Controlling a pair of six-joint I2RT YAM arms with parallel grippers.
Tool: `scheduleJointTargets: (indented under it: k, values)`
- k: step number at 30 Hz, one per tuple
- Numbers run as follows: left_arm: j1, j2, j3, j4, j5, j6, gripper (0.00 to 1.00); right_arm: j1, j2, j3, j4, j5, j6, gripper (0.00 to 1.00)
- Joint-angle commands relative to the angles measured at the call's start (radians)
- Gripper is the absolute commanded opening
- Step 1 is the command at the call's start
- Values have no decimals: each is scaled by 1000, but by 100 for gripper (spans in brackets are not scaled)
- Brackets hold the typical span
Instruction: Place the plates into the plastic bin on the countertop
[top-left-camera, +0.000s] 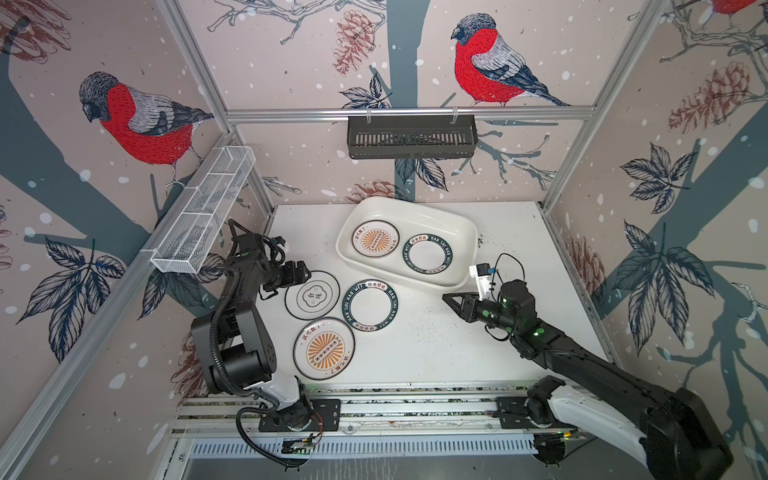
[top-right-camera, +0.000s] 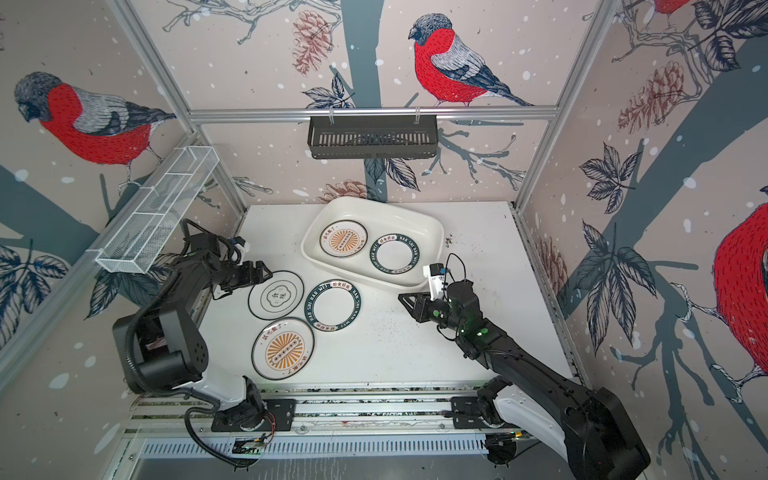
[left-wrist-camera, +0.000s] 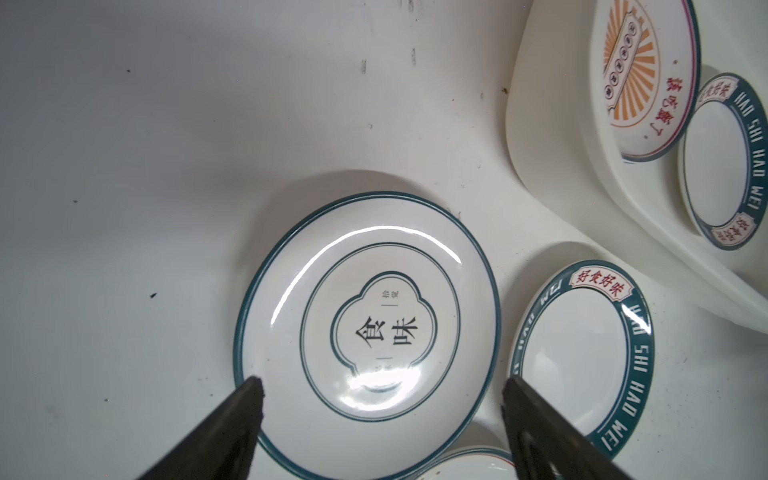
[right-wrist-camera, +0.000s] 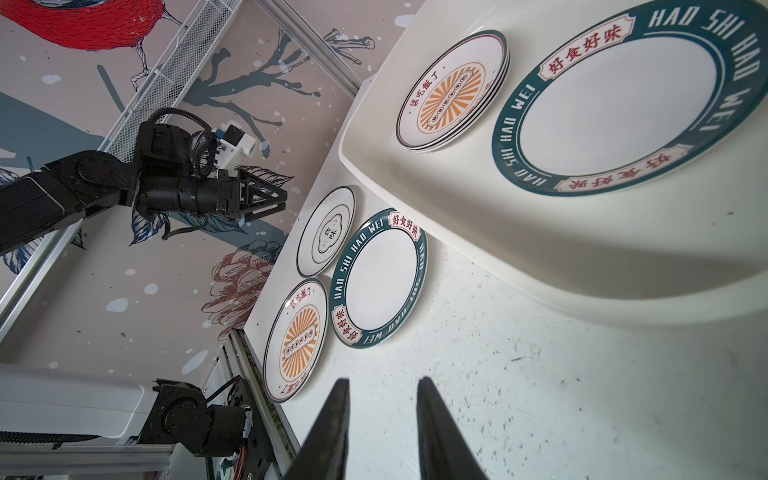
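The white plastic bin (top-left-camera: 415, 214) sits at the back of the speckled countertop (top-left-camera: 457, 353). It holds a sunburst plate stack (top-left-camera: 375, 239) and a green-rimmed plate (top-left-camera: 428, 258). Three plates lie loose in front of it: a quatrefoil plate (top-left-camera: 312, 295), a green-rimmed plate (top-left-camera: 371, 304) and a sunburst plate (top-left-camera: 324, 354). My left gripper (left-wrist-camera: 381, 384) hangs open over the quatrefoil plate's (left-wrist-camera: 368, 332) near edge, one finger to each side, holding nothing. My right gripper (right-wrist-camera: 383, 380) hovers over bare countertop by the bin's front right corner, jaws slightly apart and empty.
A black slatted basket (top-left-camera: 411, 137) hangs on the back rail. A white wire-mesh basket (top-left-camera: 203, 212) hangs on the left rail above the left arm. Aluminium rails (top-left-camera: 374, 399) edge the table's front.
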Motion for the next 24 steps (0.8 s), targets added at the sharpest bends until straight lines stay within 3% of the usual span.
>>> scheduleJointTargets:
  k: [1,8,24]
  values:
    - [31,31,-2,-24,-23,93,88,2,7,-4,44,1,4,30]
    - [137,128,20,-98,70,172,80,2,3,-19,53,-1,12,30]
    - [146,159,-43,-109,146,260,74,2,38,-20,82,-5,21,30]
